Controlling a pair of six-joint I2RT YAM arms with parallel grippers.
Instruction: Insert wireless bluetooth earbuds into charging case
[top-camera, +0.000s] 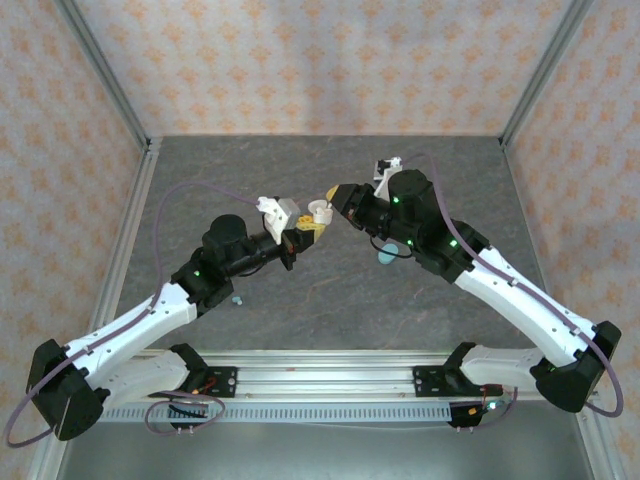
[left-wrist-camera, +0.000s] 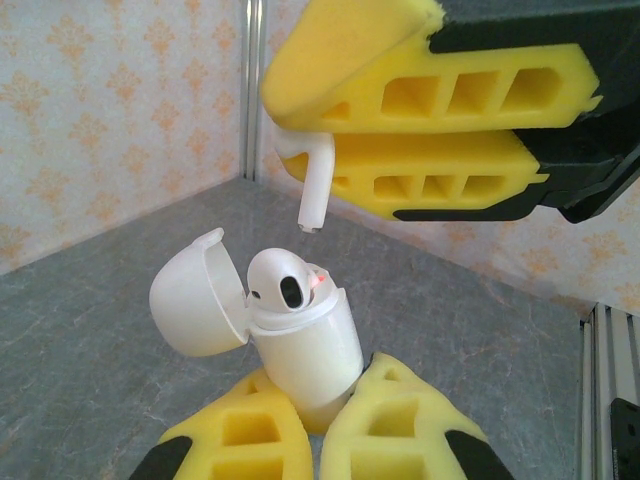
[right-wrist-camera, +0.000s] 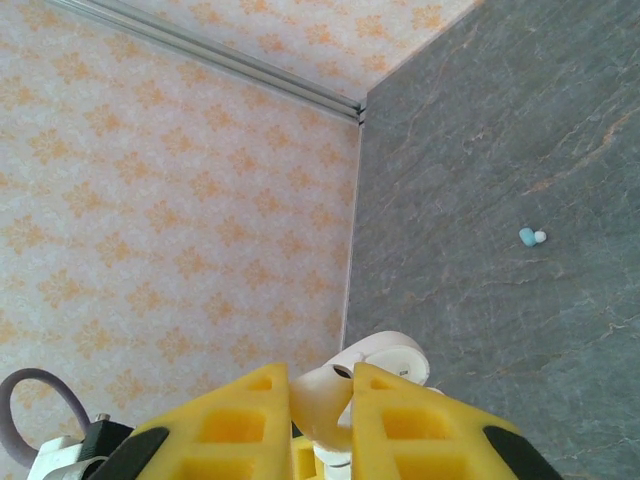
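My left gripper (left-wrist-camera: 320, 392) is shut on the base of a white charging case (left-wrist-camera: 305, 345), held upright above the table. The case lid (left-wrist-camera: 195, 295) hangs open to the left. One white earbud (left-wrist-camera: 285, 280) sits in the case. Just above it hangs a second white earbud (left-wrist-camera: 315, 185), stem pointing down, apart from the case. My right gripper (right-wrist-camera: 322, 388) is shut on that earbud (right-wrist-camera: 330, 405), and its yellow fingers (left-wrist-camera: 420, 95) cross the top of the left wrist view. From the top view both grippers (top-camera: 305, 232) (top-camera: 336, 195) meet mid-table around the case (top-camera: 320, 211).
A small teal-and-white piece lies on the grey table by the left arm. A teal object (top-camera: 388, 251) sits under the right arm. Patterned walls enclose the table (top-camera: 300, 160) on three sides.
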